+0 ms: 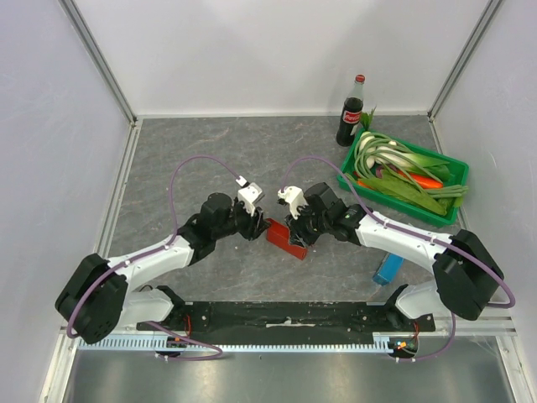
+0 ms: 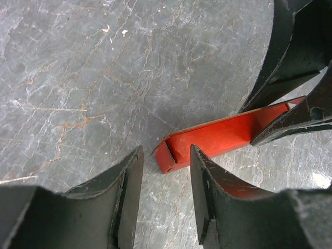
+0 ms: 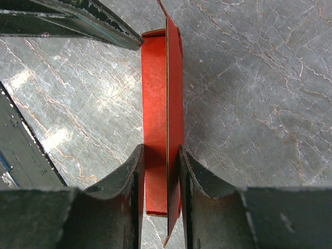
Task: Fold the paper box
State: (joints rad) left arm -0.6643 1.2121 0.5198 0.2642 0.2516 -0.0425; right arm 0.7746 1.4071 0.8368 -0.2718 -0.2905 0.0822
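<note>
Box (image 1: 281, 237) on tabletop (image 1: 210, 151), well left of crate (image 1: 403, 180), a little nearer the arm bases. Partly folded: a narrow red sleeve, one wall standing on edge.

Right fingers (image 3: 127, 179) clamped on the box end nearer the crate, one pad on each long outer side of the box. Grip looks square.

Left fingers (image 2: 129, 179) apart, at the box end farther from the crate. The small end flap sits just ahead of the tips, untouched as far as the wrist view shows.

Step in hand, as I read it: take the free end and tuck that flap.

- Keep the right clamp firm as an anchor.
- Straddle the flap evenly before pinching.
- Press along the crease, not across it; thin card buckles.
- Stay clear of the right fingers.
</note>
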